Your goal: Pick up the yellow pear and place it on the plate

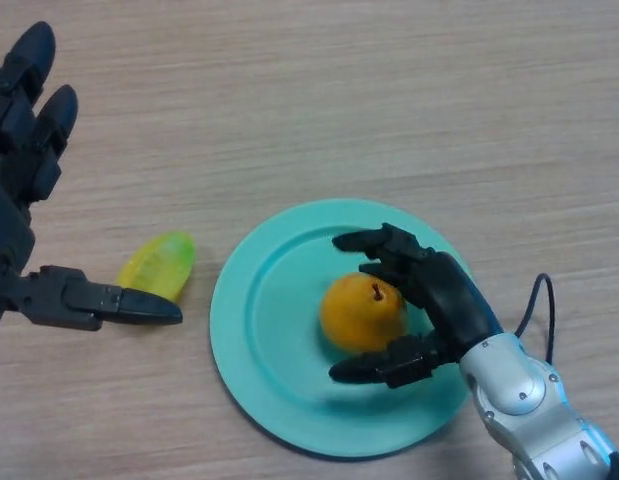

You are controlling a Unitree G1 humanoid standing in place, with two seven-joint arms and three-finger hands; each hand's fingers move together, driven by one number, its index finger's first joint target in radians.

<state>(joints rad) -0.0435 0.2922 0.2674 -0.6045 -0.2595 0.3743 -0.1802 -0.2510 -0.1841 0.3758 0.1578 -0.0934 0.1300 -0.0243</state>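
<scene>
An orange-yellow pear [363, 314] with a short stem stands on the teal plate [264, 330], a little right of its middle. My right hand [444, 300] comes in from the lower right and wraps the pear. Its fingers [389, 250] curve over the pear's far side, and the thumb lies along the near side, close against the fruit. My left hand [19, 150] is at the left edge, open. Its thumb points right over the table, short of the plate.
A small yellow-green object [159, 263] lies on the wooden table just left of the plate, right above the tip of my left thumb. Bare wood fills the far half of the table.
</scene>
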